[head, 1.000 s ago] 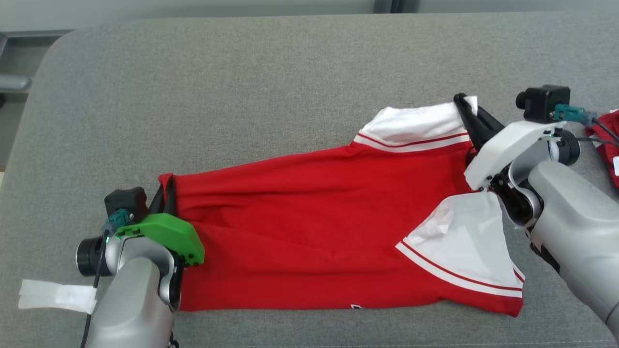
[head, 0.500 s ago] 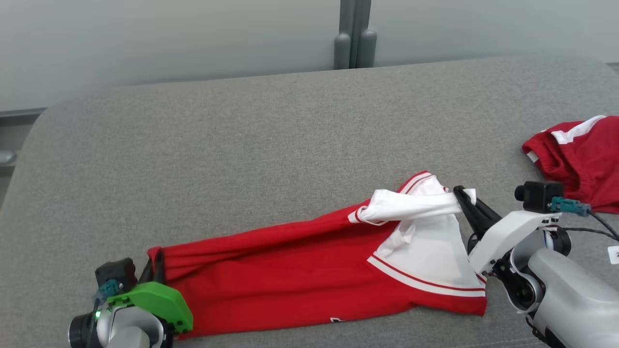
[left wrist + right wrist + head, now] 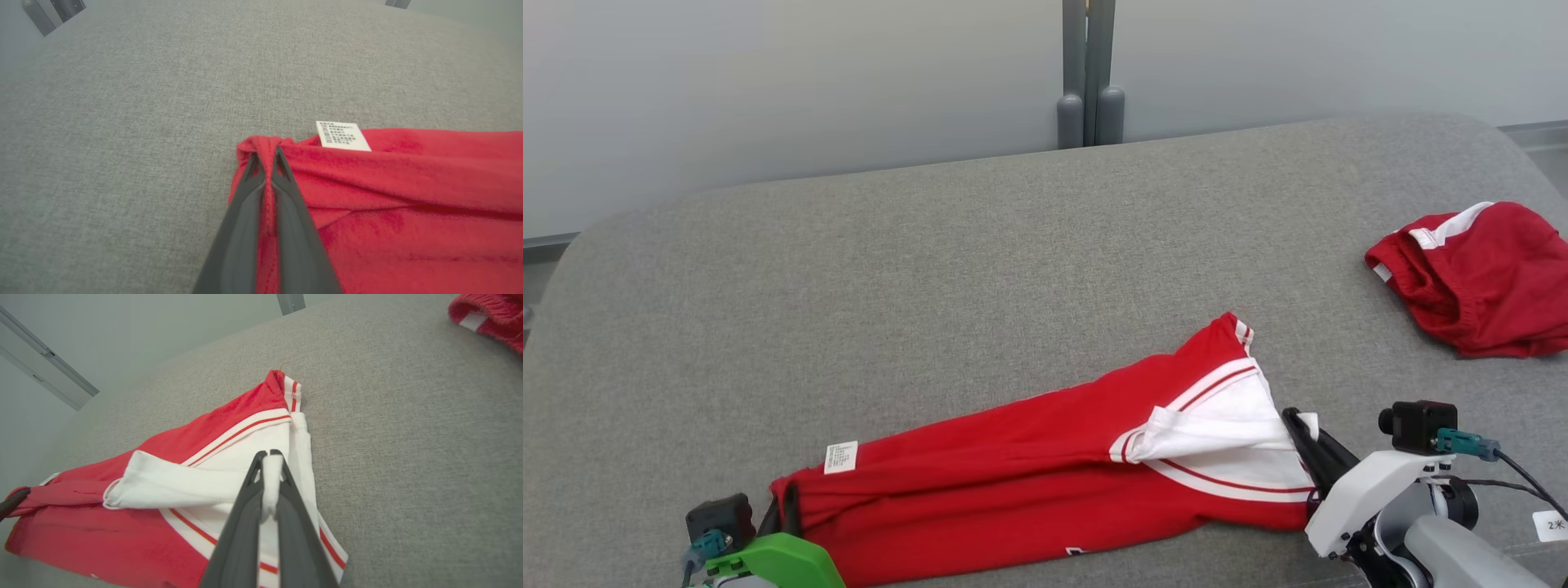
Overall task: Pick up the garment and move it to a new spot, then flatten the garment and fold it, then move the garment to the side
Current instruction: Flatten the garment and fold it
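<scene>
Left gripper [image 3: 266,159] and right gripper [image 3: 269,457] are staying clamped on the end corners of the red-and-white garment [image 3: 1013,465], which is lying narrower on the grey cushion [image 3: 931,269] than a second ago, so the lengthwise fold is progressing.

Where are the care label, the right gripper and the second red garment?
care label [image 3: 343,136], left wrist view, middle of the white tag.
right gripper [image 3: 270,457], right wrist view, between fingertips shut on the garment [image 3: 122,535] at its white edge.
second red garment [image 3: 1478,278], head view, middle of the crumpled cloth.
</scene>
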{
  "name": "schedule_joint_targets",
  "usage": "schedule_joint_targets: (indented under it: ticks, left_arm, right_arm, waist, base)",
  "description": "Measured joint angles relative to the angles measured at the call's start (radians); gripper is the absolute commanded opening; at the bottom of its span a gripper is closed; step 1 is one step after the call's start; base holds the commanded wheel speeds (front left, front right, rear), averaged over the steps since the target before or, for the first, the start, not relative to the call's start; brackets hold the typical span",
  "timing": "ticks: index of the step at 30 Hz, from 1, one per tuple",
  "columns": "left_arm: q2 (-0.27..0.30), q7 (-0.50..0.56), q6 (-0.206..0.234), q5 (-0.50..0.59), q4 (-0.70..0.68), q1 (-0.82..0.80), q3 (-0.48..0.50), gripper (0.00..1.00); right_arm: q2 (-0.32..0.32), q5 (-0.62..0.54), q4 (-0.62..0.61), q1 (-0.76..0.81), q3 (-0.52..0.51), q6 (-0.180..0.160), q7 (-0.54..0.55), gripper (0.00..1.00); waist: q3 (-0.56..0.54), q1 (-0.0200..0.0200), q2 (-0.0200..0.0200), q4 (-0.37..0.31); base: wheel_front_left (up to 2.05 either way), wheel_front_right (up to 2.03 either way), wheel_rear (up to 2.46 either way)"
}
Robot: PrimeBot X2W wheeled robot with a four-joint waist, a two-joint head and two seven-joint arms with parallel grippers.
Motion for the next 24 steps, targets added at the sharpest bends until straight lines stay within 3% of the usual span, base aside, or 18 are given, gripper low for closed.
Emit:
schedule_joint_targets:
  ticks: [1,7,11,15,24]
  left_arm:
    - [-0.002,0.0,0.0,0.005,0.004,0.004,0.004,1.0]
    - [-0.011,0.0,0.043,0.021,-0.053,0.065,0.056,1.0]
    - [-0.022,0.0,0.044,0.049,-0.117,0.123,0.06,1.0]
    - [-0.023,0.0,0.043,0.06,-0.154,0.147,0.055,1.0]
    - [-0.025,0.0,0.053,0.04,-0.236,0.141,-0.007,1.0]
  right_arm:
    - [0.006,0.001,0.013,0.008,-0.002,0.0,0.0,1.0]
    - [0.021,-0.014,0.03,0.018,-0.079,0.0,-0.001,1.0]
    - [0.029,-0.071,0.02,0.037,-0.169,0.0,-0.001,1.0]
    - [0.052,-0.143,0.036,0.04,-0.186,0.0,-0.001,1.0]
    - [0.098,-0.296,0.197,-0.025,-0.227,0.0,-0.001,1.0]
  waist:
    - [0.001,0.0,0.0,0.0]
    - [0.004,0.0,0.0,0.01]
    - [0.007,0.0,0.0,0.024]
    - [0.009,0.0,0.0,0.044]
    - [0.035,0.0,0.0,0.096]
  base:
    - [0.0,0.0,0.0]
    - [0.0,0.0,0.0]
    - [0.0,0.0,0.0]
    - [0.0,0.0,0.0]
    - [0.0,0.0,0.0]
